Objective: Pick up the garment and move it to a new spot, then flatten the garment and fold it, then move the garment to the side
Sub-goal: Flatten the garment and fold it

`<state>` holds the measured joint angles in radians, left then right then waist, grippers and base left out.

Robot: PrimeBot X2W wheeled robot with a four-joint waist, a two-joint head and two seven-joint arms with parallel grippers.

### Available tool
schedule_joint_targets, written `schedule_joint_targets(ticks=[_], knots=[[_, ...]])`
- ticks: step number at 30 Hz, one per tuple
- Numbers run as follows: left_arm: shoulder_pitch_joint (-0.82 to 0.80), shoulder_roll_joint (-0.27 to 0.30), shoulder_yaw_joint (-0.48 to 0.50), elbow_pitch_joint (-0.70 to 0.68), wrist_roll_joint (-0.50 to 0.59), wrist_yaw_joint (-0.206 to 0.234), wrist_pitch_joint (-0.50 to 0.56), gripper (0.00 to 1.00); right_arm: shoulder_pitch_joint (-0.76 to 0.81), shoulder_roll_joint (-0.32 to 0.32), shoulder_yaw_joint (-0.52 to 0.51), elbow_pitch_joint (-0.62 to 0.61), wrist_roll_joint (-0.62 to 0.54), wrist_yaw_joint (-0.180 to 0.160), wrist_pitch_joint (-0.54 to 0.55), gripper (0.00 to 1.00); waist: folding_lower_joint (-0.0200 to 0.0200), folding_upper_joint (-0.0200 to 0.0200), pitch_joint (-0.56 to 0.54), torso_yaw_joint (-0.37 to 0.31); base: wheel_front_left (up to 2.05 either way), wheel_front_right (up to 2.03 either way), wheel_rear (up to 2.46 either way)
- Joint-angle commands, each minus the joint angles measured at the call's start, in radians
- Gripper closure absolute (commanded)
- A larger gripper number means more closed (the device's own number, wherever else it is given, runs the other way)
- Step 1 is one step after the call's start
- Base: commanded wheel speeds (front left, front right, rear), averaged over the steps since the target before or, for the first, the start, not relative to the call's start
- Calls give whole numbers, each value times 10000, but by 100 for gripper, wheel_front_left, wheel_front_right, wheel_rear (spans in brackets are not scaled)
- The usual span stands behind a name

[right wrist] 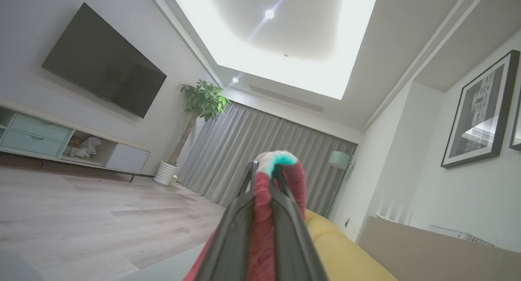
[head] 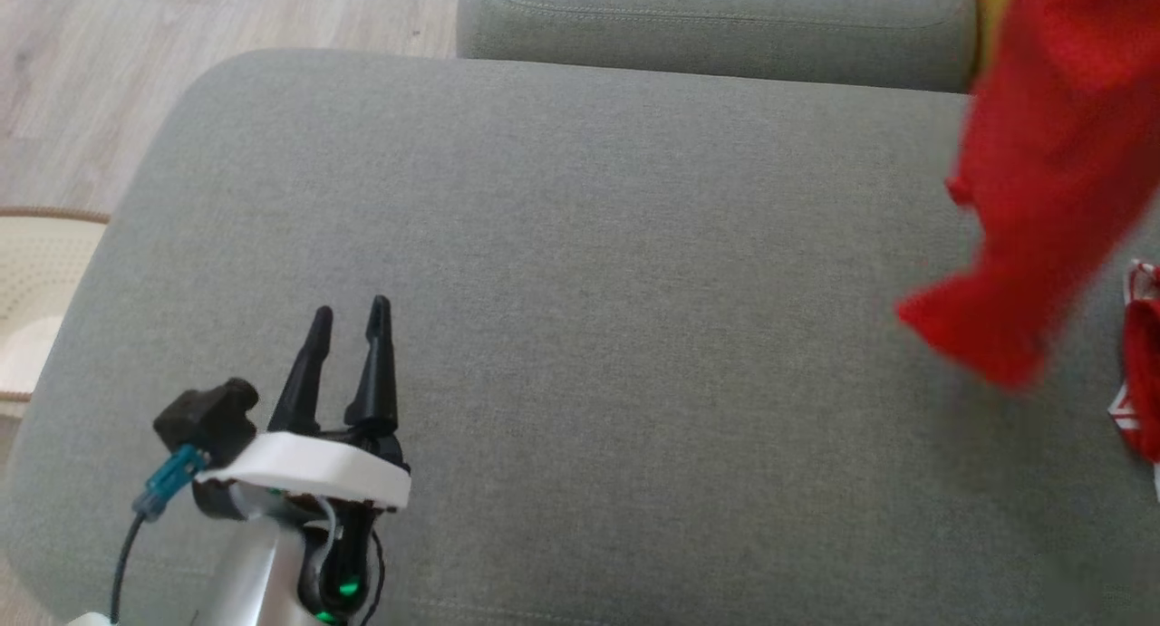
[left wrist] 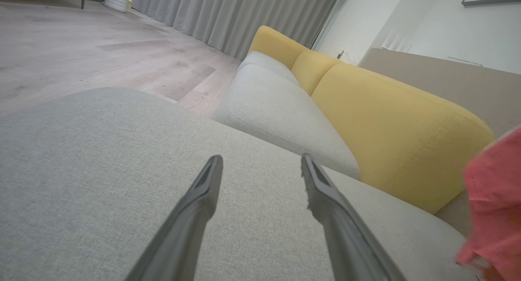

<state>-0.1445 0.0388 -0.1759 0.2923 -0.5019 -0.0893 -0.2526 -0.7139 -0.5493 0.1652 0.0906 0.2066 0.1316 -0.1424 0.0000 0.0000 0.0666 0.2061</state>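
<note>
On the grey sofa, head view: two seat cushions counted, the large one (head: 580, 273) central, the second (head: 716, 19) at 12 o'clock. One garment (head: 1042, 182), red and limp, hangs at 2 to 3 o'clock over the large cushion. Its lower tip is blurred and its upper part is cut off by the frame. A red-and-white piece (head: 1140, 363) lies at 4 o'clock on the edge; whether it belongs to the same garment cannot be told.

Two grippers counted. The left gripper (head: 351, 311) is at 7 o'clock, fingers spread. The right gripper (right wrist: 266, 169), in its wrist view, has its fingers pressed together, pinching a fold of the red cloth, with turquoise-and-white trim at the tips.
</note>
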Motion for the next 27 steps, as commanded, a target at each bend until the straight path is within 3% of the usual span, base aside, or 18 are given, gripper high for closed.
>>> schedule_joint_targets(ticks=[1, 4, 8, 12, 18, 19, 20, 21, 27], knots=[[-196, 114, 242, -286, 18, -45, -91, 0, 143, -215, 34, -576, -55, -9, 318, 100, 0, 0, 64, 181, 0, 0, 0], [-236, 114, 111, -286, -56, -40, -91, 0, 357, -451, 647, -1066, 111, -9, 913, 100, 0, 0, 185, 497, 0, 0, 0], [-329, 114, -17, -260, -150, -13, -91, 0, 64, -683, 2404, -806, 658, -9, 1454, 100, 0, 0, 479, 937, 0, 0, 0], [-547, 114, -291, -204, -309, -22, -91, 0, -821, -422, 4139, 750, 988, -9, 1759, 100, 0, 0, 905, 1439, 0, 0, 0], [-885, 114, -805, -197, -627, 60, -91, 0, -2277, 900, 6539, 3571, 1569, -9, 1618, 100, 0, 0, 1475, 2119, 0, 0, 0], [-919, 114, -861, -186, -642, 79, -91, 0, -2512, 1174, 6841, 4000, 1647, -9, 1499, 85, 0, 0, 1532, 2191, 0, 0, 0], [-948, 114, -911, -177, -650, 96, -91, 0, -2709, 1458, 7110, 4417, 1758, -9, 1376, 48, 0, 0, 1581, 2251, 0, 0, 0], [-972, 114, -954, -168, -654, 114, -91, 0, -2870, 1758, 7269, 4846, 1944, -9, 1278, 0, 0, 0, 1617, 2298, 0, 0, 0], [-1017, 114, -1033, -157, -657, 198, -91, 0, -3535, 2808, 8114, 6347, 2530, -9, 739, 0, 0, 0, 1657, 2276, 0, 0, 0]])
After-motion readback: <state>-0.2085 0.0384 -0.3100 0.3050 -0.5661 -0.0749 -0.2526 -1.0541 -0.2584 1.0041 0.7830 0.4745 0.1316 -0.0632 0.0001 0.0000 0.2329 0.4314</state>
